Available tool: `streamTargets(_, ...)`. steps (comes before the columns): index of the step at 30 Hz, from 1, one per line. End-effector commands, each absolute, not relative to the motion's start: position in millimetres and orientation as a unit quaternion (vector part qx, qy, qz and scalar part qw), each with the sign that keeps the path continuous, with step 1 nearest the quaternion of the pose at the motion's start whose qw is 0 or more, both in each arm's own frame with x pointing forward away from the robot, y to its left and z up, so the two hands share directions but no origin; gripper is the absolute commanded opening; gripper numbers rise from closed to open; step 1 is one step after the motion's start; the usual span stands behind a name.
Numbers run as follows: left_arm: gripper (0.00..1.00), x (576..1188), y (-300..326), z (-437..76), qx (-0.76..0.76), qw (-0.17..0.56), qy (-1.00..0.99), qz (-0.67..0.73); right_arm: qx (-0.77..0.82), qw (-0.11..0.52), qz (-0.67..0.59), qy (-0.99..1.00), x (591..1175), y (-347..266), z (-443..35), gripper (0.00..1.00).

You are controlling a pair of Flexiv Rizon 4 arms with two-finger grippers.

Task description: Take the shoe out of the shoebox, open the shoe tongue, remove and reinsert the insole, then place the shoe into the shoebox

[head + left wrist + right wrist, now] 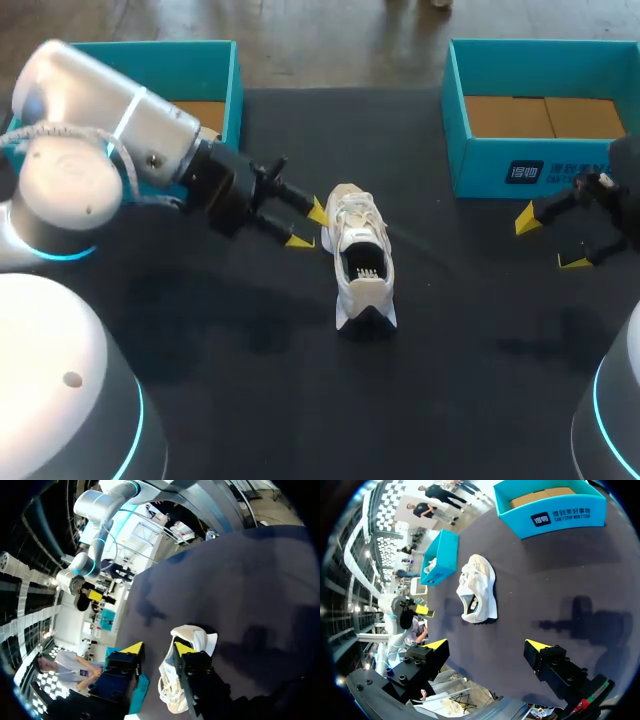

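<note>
The open left hand [308, 226] sits well above the white shoe [360, 290]; I think it should pinch just the tongue [360, 238], softly.

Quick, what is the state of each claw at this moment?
Left claw: open, holding nothing, tips well above the shoe.
Right claw: open, holding nothing.

A robot lab: the left arm [110, 125] and right arm [615, 400], white with blue-lit joints, stand at the near side of a black tabletop [480, 330] that bears a teal shoebox [218, 75] far left, a second shoebox [540, 168] far right, a shoe [360, 250] between.
</note>
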State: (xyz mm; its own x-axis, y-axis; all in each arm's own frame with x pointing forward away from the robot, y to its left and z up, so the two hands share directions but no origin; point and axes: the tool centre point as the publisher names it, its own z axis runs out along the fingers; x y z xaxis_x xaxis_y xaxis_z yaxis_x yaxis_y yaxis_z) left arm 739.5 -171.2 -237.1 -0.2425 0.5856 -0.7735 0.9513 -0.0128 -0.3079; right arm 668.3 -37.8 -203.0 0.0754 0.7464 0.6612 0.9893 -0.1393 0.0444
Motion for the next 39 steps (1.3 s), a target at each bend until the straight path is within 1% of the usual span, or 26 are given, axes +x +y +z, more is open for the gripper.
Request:
streamTargets(1, 0.22, 742, -169, -226, 0.623, 0.15, 0.681, -0.354, -0.702, 0.215, -0.28, -0.619, 668, -37, -203, 1.0)
streamTargets(2, 0.21, 741, -169, -225, 0.63, 0.146, 0.68, -0.345, -0.702, 0.215, -0.28, -0.619, 668, -37, -203, 1.0)
streamTargets(3, 0.16, 741, -168, -224, 0.635, 0.139, 0.679, -0.341, -0.702, 0.215, -0.28, -0.619, 668, -37, -203, 1.0)
streamTargets(4, 0.1, 741, -168, -222, 0.641, 0.132, 0.678, -0.335, -0.702, 0.215, -0.28, -0.619, 668, -37, -203, 1.0)
streamTargets(5, 0.0, 741, -168, -221, 0.647, 0.129, 0.677, -0.326, -0.702, 0.215, -0.28, -0.619, 668, -37, -203, 1.0)
streamTargets(12, 0.0, 737, -170, -212, 0.69, 0.074, 0.662, -0.284, -0.702, 0.215, -0.28, -0.619, 668, -37, -203, 1.0)
streamTargets(17, 0.0, 738, -168, -209, 0.719, 0.022, 0.65, -0.246, -0.702, 0.215, -0.28, -0.619, 668, -37, -203, 1.0)
streamTargets(22, 0.0, 739, -167, -204, 0.749, -0.004, 0.633, -0.196, -0.702, 0.215, -0.28, -0.619, 668, -37, -203, 1.0)
streamTargets(39, 0.0, 739, -167, -204, 0.749, -0.005, 0.636, -0.186, -0.702, 0.215, -0.28, -0.619, 668, -37, -203, 1.0)
